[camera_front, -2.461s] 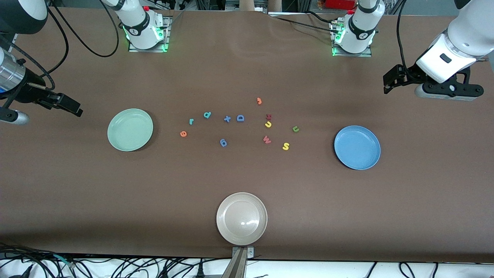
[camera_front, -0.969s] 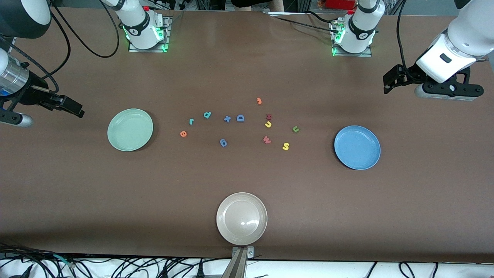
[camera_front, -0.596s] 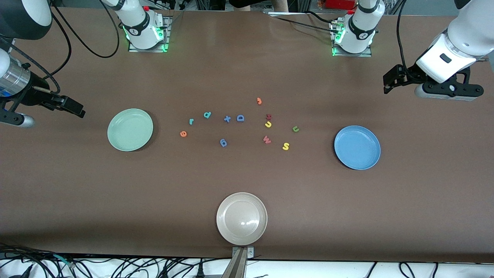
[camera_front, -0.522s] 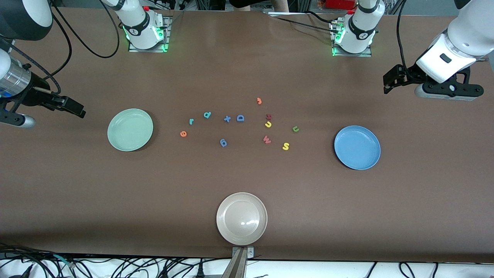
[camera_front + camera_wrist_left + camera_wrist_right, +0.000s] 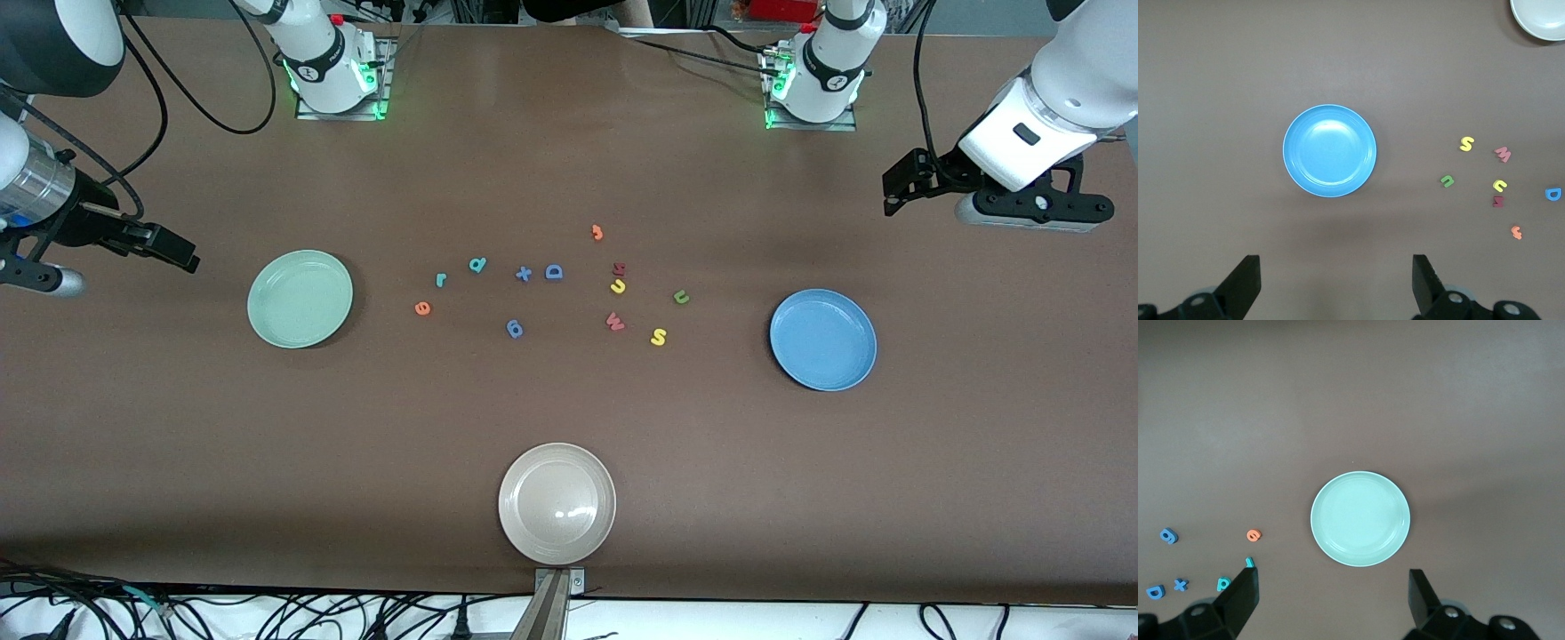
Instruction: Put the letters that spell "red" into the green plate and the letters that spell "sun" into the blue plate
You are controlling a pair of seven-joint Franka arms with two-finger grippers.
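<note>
- We see a brown worktop (image 5: 569, 418) carrying three plates and twelve small foam letters.
- Green plate (image 5: 300, 298), blue plate (image 5: 823, 339) and beige plate (image 5: 556, 503) hold nothing.
- The teal r (image 5: 441, 280), orange e (image 5: 422, 308) and teal d (image 5: 478, 264) lie near the green plate; the yellow s (image 5: 658, 337), yellow u (image 5: 618, 286) and green u (image 5: 681, 297) lie nearer the blue plate.
- Between them lie six other letters.
- The left gripper (image 5: 898, 188) and right gripper (image 5: 169, 251) hang over bare worktop, fingers spread, grasping nothing.

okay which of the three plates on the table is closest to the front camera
The beige-white plate. It sits lowest in the front view, near the table's front edge, while the green plate and the blue plate lie farther back, level with the scattered letters.
</note>
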